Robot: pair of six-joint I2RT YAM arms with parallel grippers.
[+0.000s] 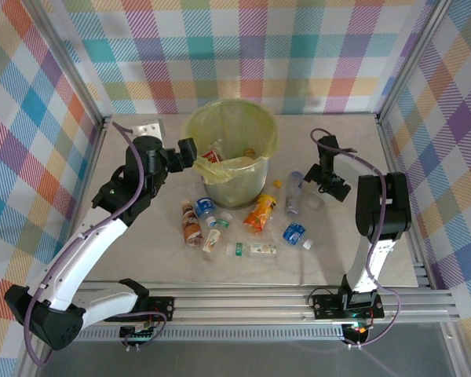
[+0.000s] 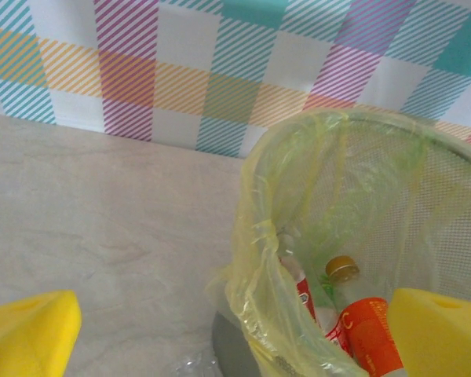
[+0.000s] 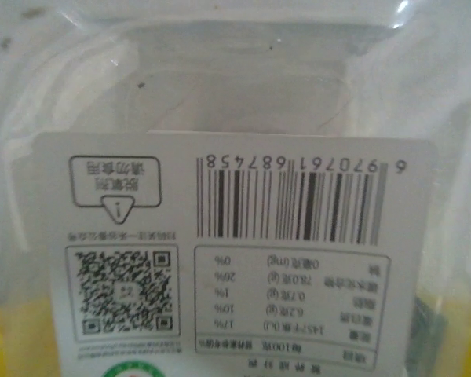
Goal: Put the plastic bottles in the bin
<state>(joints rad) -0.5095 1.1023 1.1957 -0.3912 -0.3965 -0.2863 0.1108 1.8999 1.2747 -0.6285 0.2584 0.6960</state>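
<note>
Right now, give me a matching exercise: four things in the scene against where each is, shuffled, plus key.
Things:
1. left gripper
2. right gripper
3. orange bottle
4. brown bottle

Places:
A. lying on the table, near-left of the bin
B. open, at the bin's left rim
C. lying on the table, near-right of the bin
D. open, right up against a clear bottle's barcode label

Pairs: 1-B, 2-D, 3-C, 4-A
</note>
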